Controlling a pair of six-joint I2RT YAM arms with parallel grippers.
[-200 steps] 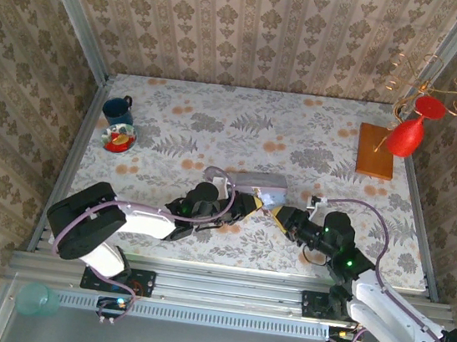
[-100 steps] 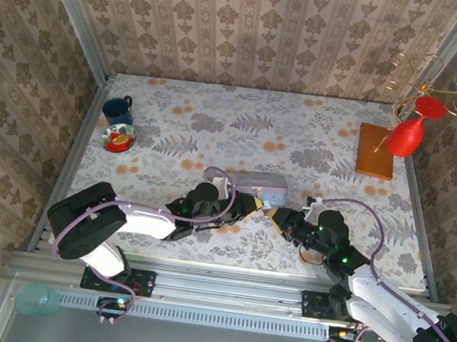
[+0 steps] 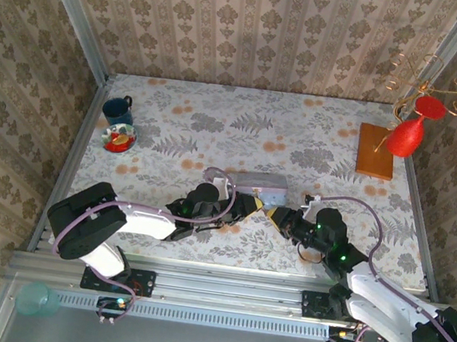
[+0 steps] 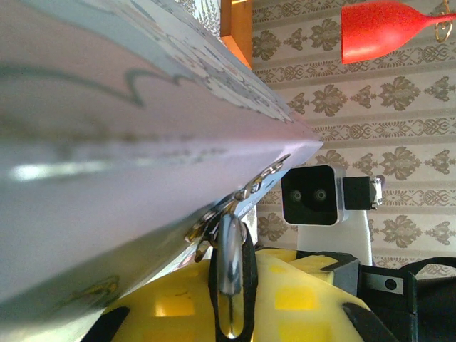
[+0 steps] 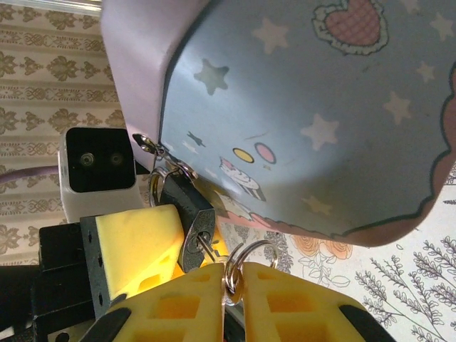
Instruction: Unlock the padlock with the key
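The tin box [image 3: 260,184] sat near the front middle of the table [image 3: 219,111]. The padlock [image 5: 187,214] hung at its near corner, with the key [image 5: 205,246] in it. The left gripper [image 3: 251,202] was on its left, the right gripper [image 3: 276,217] on its right. A mug [image 3: 119,109] stood far left with a bowl [image 3: 119,137] just before it, and a stand [image 3: 376,151] far right.

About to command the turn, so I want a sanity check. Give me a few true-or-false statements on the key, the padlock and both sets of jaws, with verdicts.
1. The key sits in the keyhole of the padlock. True.
2. The padlock lies loose on the table. False: it hangs from the hasp of the tin box.
3. On the right gripper, the jaws are closed on the key. True.
4. On the left gripper, the jaws are wide open, well clear of the padlock. False: they are shut on the padlock body.
5. The red glass lies beside the tin box. False: it hangs on the wire stand at the far right.
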